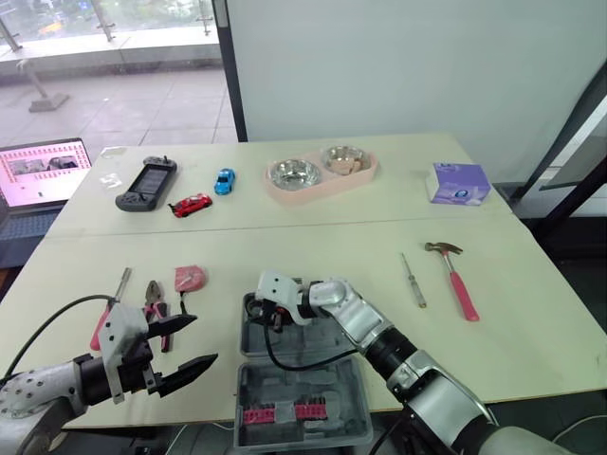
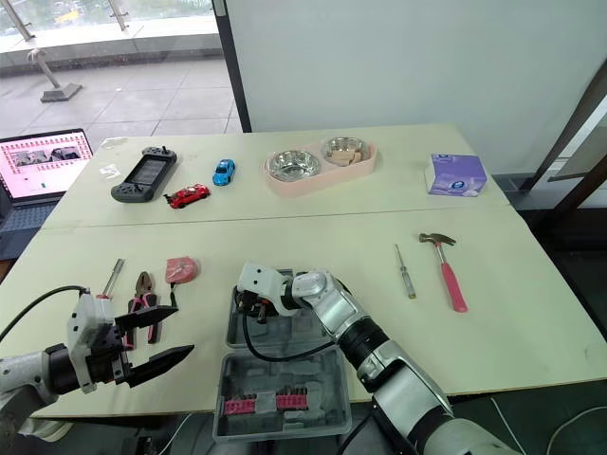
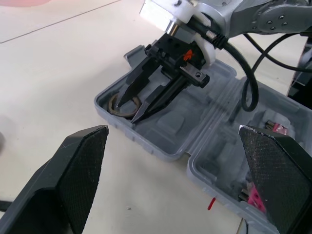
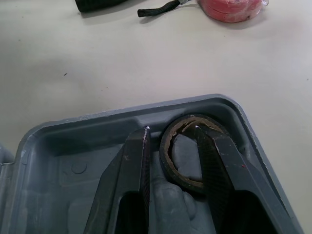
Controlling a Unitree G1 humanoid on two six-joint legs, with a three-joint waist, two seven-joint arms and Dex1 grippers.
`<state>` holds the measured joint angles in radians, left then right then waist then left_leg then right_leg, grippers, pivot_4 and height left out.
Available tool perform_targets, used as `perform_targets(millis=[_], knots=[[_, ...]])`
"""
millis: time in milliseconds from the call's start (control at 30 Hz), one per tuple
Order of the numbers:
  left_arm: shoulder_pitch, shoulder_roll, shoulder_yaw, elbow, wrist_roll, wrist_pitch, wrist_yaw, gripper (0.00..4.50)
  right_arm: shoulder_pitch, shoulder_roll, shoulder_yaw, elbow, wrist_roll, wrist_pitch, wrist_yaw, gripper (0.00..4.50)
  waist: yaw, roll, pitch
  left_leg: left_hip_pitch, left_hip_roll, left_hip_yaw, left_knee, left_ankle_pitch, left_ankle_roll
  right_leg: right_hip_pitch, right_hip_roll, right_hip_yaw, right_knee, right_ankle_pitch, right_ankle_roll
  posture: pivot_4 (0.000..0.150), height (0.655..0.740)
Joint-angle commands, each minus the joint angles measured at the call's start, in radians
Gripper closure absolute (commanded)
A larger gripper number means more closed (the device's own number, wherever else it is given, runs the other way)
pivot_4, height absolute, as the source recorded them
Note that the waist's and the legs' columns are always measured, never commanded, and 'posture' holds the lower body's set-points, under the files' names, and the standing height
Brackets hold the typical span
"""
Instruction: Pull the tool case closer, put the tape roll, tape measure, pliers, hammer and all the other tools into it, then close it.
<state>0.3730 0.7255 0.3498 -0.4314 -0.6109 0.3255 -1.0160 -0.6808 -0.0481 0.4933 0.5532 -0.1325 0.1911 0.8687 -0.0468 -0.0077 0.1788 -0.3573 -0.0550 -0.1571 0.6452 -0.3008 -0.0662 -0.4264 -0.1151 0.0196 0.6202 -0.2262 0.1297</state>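
The right end effector (image 4: 171, 128) is narrowly straddling the rim of the tape roll (image 4: 166, 161) inside the tool case (image 4: 87, 134), while the left end effector (image 1: 205, 339) is hovering wide open.

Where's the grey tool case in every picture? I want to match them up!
Left eye view: the case lies open at the table's near edge, in the middle.
Right eye view: same spot.
Left wrist view: seen between the left fingers, lying open.
Right wrist view: one corner of it.
Shared landmark: the tape roll in that corner, at the right gripper.
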Motion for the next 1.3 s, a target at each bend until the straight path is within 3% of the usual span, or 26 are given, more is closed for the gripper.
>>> perform_targets(millis=[33, 333, 967, 1300], knots=[[0.003, 0.007, 0.037, -0.025, -0.017, 0.001, 0.006, 0.0, 0.01, 0.03, -0.029, -0.055, 0.057, -0.025, 0.031, 2.99, 0.0, 0.0, 0.0, 0.0, 0.0, 0.0, 0.0, 0.0, 0.0, 0.0, 0.0, 0.0, 0.0, 0.0, 0.0, 0.15, 0.736], [-0.003, 0.012, 0.036, -0.023, -0.021, 0.005, 0.009, 0.0, 0.011, 0.038, -0.084, -0.16, 0.133, -0.039, 0.044, 2.99, 0.002, 0.0, 0.0, 0.0, 0.0, 0.0, 0.0, 0.0, 0.0, 0.0, 0.0, 0.001, 0.0, 0.0, 0.0, 0.15, 0.736], [0.008, 0.01, 0.047, -0.037, -0.024, 0.017, 0.015, 0.0, -0.044, 0.05, -0.007, 0.105, -0.037, -0.063, -0.044, 2.99, 0.0, 0.0, 0.0, 0.0, 0.0, 0.001, 0.0, 0.0, 0.0, 0.0, 0.001, 0.001, 0.0, 0.0, 0.0, 0.15, 0.736], [0.011, 0.01, 0.05, -0.039, -0.027, 0.018, 0.015, 0.0, -0.016, 0.03, 0.024, 0.074, -0.058, 0.001, -0.006, 2.99, 0.0, 0.0, 0.0, 0.001, 0.0, 0.001, 0.0, 0.0, 0.0, 0.0, 0.001, 0.001, 0.0, 0.0, 0.0, 0.15, 0.736]])
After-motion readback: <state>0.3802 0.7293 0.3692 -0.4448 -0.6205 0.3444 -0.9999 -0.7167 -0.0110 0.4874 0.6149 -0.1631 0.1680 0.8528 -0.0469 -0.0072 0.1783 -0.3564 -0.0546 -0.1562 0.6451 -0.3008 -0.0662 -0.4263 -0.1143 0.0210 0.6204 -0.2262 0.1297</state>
